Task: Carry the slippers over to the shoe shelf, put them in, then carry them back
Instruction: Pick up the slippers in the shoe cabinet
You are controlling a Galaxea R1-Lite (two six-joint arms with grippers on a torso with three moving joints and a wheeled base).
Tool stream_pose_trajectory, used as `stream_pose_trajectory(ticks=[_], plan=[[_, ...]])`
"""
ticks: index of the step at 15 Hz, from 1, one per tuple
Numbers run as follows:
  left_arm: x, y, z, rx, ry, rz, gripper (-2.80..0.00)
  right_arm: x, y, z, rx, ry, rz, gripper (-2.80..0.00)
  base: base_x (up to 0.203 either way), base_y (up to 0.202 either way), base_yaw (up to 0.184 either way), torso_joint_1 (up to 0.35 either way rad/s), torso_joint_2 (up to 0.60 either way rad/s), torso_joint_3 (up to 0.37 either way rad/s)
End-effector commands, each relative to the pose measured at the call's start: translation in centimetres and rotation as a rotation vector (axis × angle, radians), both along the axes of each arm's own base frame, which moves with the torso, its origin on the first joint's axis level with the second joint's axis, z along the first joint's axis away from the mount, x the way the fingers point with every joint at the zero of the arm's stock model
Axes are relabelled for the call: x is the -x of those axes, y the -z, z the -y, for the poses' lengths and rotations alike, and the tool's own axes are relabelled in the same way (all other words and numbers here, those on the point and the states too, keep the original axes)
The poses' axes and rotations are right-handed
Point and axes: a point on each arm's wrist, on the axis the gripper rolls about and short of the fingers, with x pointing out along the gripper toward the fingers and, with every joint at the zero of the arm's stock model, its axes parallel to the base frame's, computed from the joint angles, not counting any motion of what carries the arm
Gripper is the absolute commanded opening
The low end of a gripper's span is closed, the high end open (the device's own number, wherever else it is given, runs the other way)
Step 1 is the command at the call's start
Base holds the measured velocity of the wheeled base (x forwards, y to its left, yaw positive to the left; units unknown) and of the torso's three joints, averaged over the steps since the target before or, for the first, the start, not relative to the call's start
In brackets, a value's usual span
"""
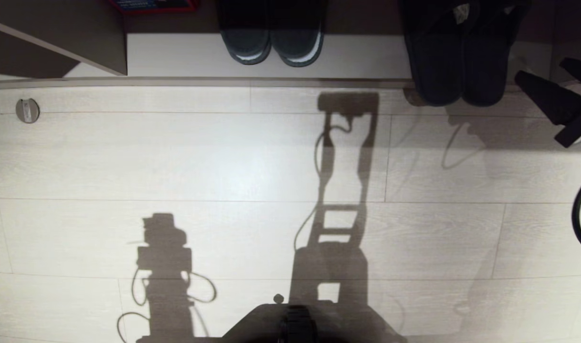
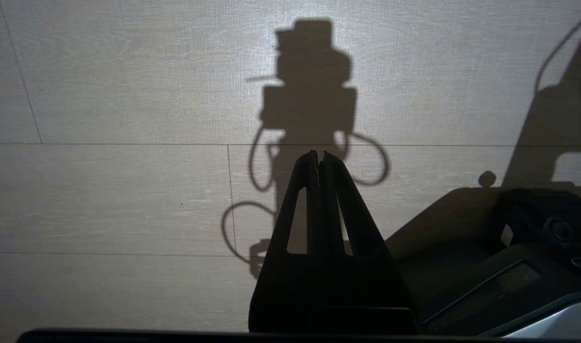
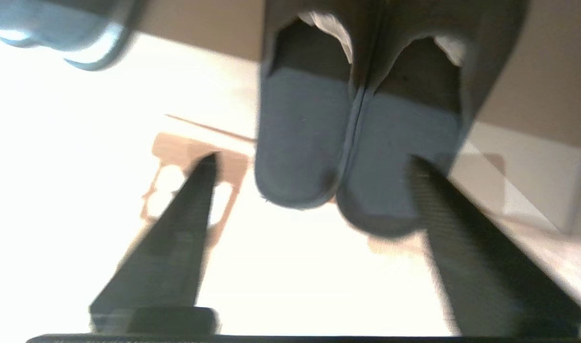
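At the front edge of the low beige wood-laminate shoe shelf [image 1: 185,55], toward its right end, the pair of flat blue-grey fabric slide slippers [image 1: 457,71] sits with heels overhanging the pale base board; a lighter closed-toe pair with white sole rims [image 1: 271,43] stands further left. The right gripper [image 1: 564,102] is just beside the slides, holding nothing. From the left wrist, the left gripper [image 2: 319,159] hangs parked over pale floor, fingers pressed together. From the right wrist, the spread fingers [image 3: 185,224] frame the slippers' [image 3: 343,143] heels without touching. Best to centre on the seam where both soles meet, then close on both together.
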Motion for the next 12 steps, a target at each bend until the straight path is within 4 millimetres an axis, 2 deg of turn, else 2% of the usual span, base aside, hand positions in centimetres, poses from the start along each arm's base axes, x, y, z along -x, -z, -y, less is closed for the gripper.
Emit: stream_pose_trajectory(ticks=[1, 6, 9, 12], plan=[[0.0, 0.0, 0.0, 0.001, 0.0, 0.001, -2.8, 4.7, -0.9, 0.0, -0.003, -0.004, 0.086, -2.8, 0.0, 0.0, 0.0, 0.0, 0.0, 0.0], [0.0, 0.0, 0.0, 0.001, -0.001, 0.001, -2.8, 13.9, 1.6, 0.1, -0.006, -0.01, 0.055, -2.8, 0.0, 0.0, 0.0, 0.0, 0.0, 0.0], [0.0, 0.0, 0.0, 0.001, 0.0, 0.001, -2.8, 18.3, 4.1, 0.2, -0.007, -0.009, 0.013, -2.8, 0.0, 0.0, 0.0, 0.0, 0.0, 0.0], [0.0, 0.0, 0.0, 0.001, 0.0, 0.001, -2.8, 21.7, 7.0, 0.2, -0.008, -0.006, -0.04, -2.8, 0.0, 0.0, 0.0, 0.0, 0.0, 0.0]])
